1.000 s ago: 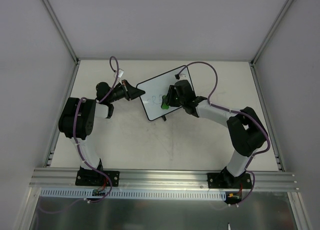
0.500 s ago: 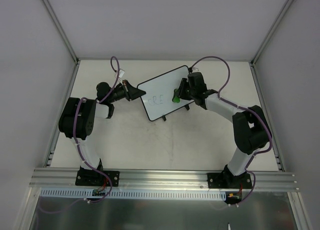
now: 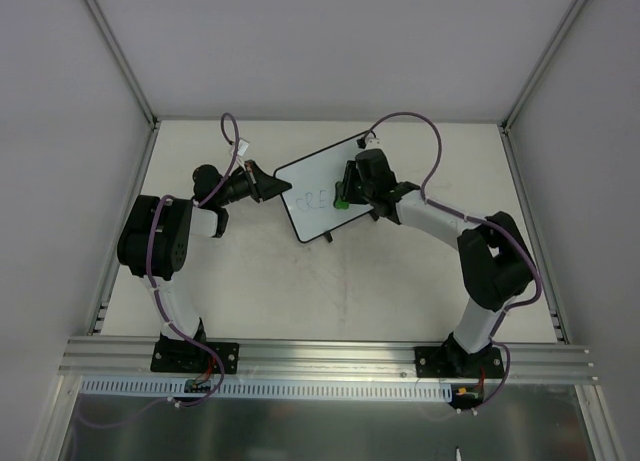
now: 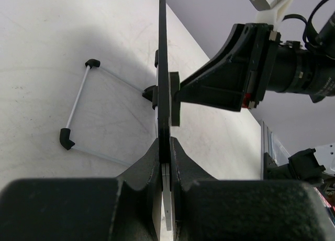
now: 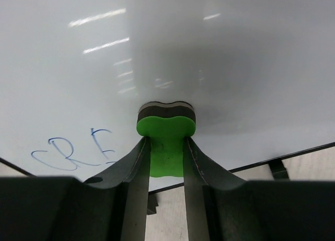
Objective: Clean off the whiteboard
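Observation:
The whiteboard (image 3: 318,176) stands tilted at the table's middle back, with blue handwriting (image 3: 312,198) on its face. My left gripper (image 3: 281,186) is shut on the board's left edge; in the left wrist view the board (image 4: 163,68) runs edge-on between my fingers (image 4: 165,147). My right gripper (image 3: 343,194) is shut on a green eraser (image 3: 341,203) with a dark felt side, pressed on the board's face just right of the writing. In the right wrist view the eraser (image 5: 166,123) sits between my fingers (image 5: 166,147) against the board (image 5: 209,53), with the blue letters (image 5: 73,149) at lower left.
The board's two black feet (image 3: 328,237) rest on the table below its lower edge. A thin wire stand (image 4: 78,110) with black corner pieces juts from the board's back onto the table. Grey walls and an aluminium frame (image 3: 120,51) enclose the table.
My right gripper swept the eraser to the right across the board, then back a little to the left toward the writing. The left gripper and the board have not moved.

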### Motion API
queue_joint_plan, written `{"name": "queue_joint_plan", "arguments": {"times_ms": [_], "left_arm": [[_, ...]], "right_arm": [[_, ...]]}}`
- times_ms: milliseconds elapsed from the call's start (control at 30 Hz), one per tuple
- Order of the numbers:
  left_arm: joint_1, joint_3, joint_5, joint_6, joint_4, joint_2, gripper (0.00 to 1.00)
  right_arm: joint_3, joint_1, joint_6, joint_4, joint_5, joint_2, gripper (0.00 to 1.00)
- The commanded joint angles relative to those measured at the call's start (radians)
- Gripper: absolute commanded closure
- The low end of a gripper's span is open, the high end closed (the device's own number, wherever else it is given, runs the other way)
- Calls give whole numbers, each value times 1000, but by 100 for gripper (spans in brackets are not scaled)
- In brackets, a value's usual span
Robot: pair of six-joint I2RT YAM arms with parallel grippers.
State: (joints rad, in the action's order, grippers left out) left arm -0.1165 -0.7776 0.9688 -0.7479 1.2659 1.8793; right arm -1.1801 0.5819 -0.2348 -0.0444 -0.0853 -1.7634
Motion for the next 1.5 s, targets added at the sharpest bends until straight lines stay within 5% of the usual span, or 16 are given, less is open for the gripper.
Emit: {"name": "queue_joint_plan", "arguments": {"times_ms": [0,1000,1467], "left_arm": [[-23,-15,117,44,116,-17,100],[-25,-15,117,42,122,-16,100],[-25,-18,122,38,125,-11,100]], "right_arm": [[-32,65,-11,-55,-8,-53,100],[-29,259,-38,-75,-45,-97,100],[11,162,-34,-69,-38,-15,100]]}}
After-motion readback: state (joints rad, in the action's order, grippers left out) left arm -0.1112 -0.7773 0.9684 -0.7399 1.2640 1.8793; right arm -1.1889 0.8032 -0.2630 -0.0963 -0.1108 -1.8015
